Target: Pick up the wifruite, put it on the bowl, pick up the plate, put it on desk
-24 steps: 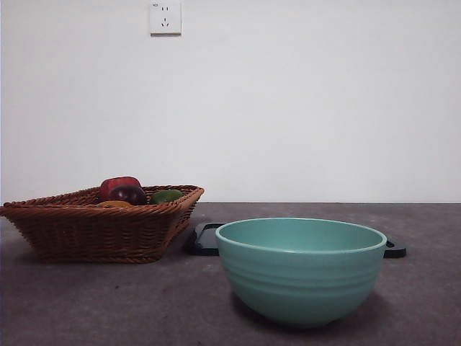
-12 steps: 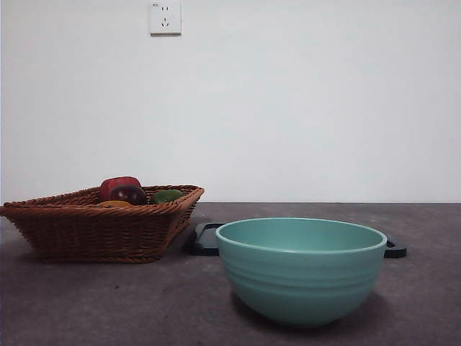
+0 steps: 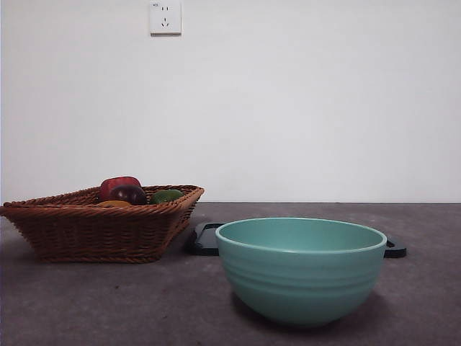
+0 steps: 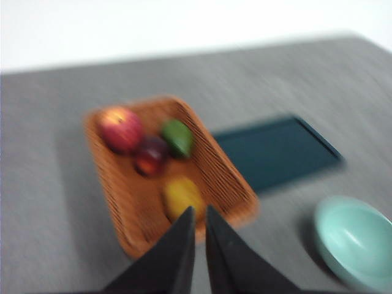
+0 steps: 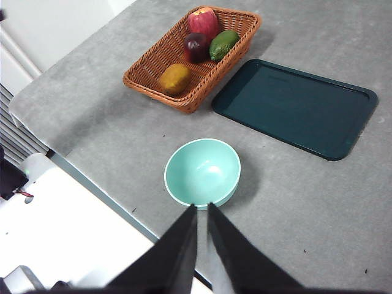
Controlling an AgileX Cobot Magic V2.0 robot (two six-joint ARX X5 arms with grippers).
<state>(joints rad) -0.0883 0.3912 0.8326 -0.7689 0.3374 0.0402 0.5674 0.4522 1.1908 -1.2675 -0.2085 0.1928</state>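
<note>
1. Nearest me, the bowl (image 3: 301,268) sits alone on the surface (image 3: 108,303), nothing in it. Nothing touches it.
2. Behind it lies the dark tray (image 5: 294,107), flat and low. If that is the plate to be lifted, its thin rim looks hard to pinch, and a poor grip could let it tip.
3. Further back on my left, the wicker basket (image 3: 101,225) holds the wifruite (image 5: 174,78) at its near end, with the dark red fruit (image 5: 196,46), the green fruit (image 5: 223,44) and the red apple (image 5: 204,21) crowded at the far end.
4. The left end effector (image 4: 199,223) hangs above the basket, jaws nearly closed, holding nothing. That view is blurred, so its aim is uncertain. Coming down off-centre, it might strike the basket wall or roll the fruit away.
5. The right end effector (image 5: 202,217) waits high over the bowl, jaws almost together, carrying nothing.
</note>
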